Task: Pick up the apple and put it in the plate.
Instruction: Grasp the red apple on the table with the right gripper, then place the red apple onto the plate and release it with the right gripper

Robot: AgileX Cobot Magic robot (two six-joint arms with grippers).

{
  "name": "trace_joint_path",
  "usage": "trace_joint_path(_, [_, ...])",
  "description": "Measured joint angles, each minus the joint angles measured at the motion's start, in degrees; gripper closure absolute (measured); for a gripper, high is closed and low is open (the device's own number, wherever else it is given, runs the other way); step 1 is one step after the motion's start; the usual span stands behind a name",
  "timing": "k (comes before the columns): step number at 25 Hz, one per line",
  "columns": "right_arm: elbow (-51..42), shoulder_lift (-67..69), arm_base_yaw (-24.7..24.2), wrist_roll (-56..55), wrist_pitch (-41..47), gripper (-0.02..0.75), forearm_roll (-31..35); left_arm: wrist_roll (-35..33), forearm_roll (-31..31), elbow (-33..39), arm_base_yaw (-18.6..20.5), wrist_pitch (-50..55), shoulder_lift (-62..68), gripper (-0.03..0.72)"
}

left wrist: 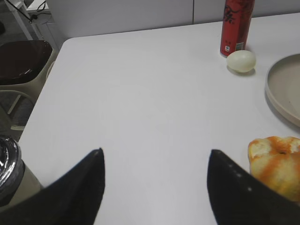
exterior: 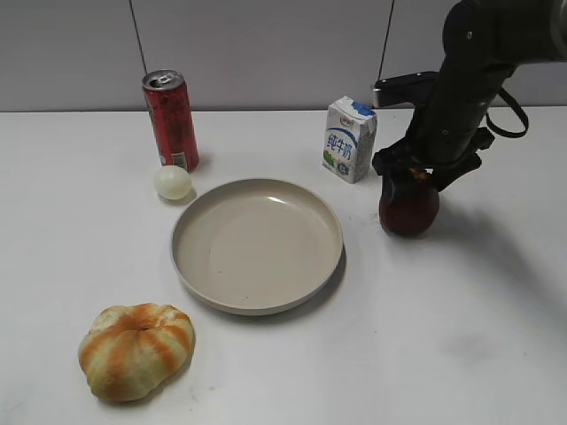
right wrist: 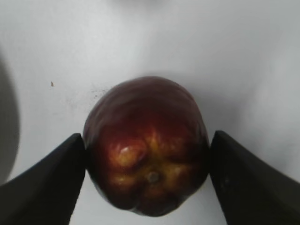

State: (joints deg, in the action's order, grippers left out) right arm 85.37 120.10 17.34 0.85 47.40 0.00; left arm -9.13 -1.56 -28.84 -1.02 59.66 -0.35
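The dark red apple (exterior: 409,211) is on the white table to the right of the beige plate (exterior: 257,244), near the milk carton. My right gripper (exterior: 411,173) comes down on it from above. In the right wrist view both black fingers press the sides of the apple (right wrist: 146,145), whose yellowish crown faces the camera, so the right gripper (right wrist: 147,154) is shut on the apple. I cannot tell whether the apple rests on the table or hangs just above it. My left gripper (left wrist: 156,161) is open and empty over the left part of the table; the plate's rim (left wrist: 281,89) shows at the right edge of that view.
A red can (exterior: 171,119) and a small pale ball (exterior: 173,181) stand behind and left of the plate. A milk carton (exterior: 349,139) stands just left of the apple. An orange-striped bun (exterior: 135,349) lies front left. A chair (left wrist: 23,63) stands beyond the table's left edge.
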Motion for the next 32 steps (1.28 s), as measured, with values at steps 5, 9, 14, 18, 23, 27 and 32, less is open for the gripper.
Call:
trace_joint_path(5, [1.05,0.05,0.00,-0.12,1.04,0.136,0.50,0.00,0.00,0.00,0.00,0.00,0.00,0.167])
trace_joint_path(9, [5.09,-0.50,0.16,0.17,6.41,0.136,3.90,0.00,0.00,0.00,0.00,0.00,0.00,0.167])
trace_joint_path(14, [11.28,-2.27,4.88,1.28,10.12,0.136,6.79,0.00,0.00,0.00,0.00,0.00,0.00,0.167])
trace_joint_path(18, [11.81,-1.69,11.06,1.78,9.43,0.136,7.93,0.00,0.00,0.00,0.00,0.00,0.00,0.167])
trace_joint_path(23, [11.82,2.05,17.06,1.96,7.70,0.136,8.07,0.00,0.00,0.00,0.00,0.00,0.00,0.167])
trace_joint_path(27, [11.82,5.88,19.05,2.05,6.58,0.136,7.48,0.00,0.00,0.00,0.00,0.00,0.00,0.167])
trace_joint_path(32, [11.95,6.51,19.64,2.14,5.39,0.098,6.52,0.00,0.00,0.00,0.00,0.00,0.00,0.167])
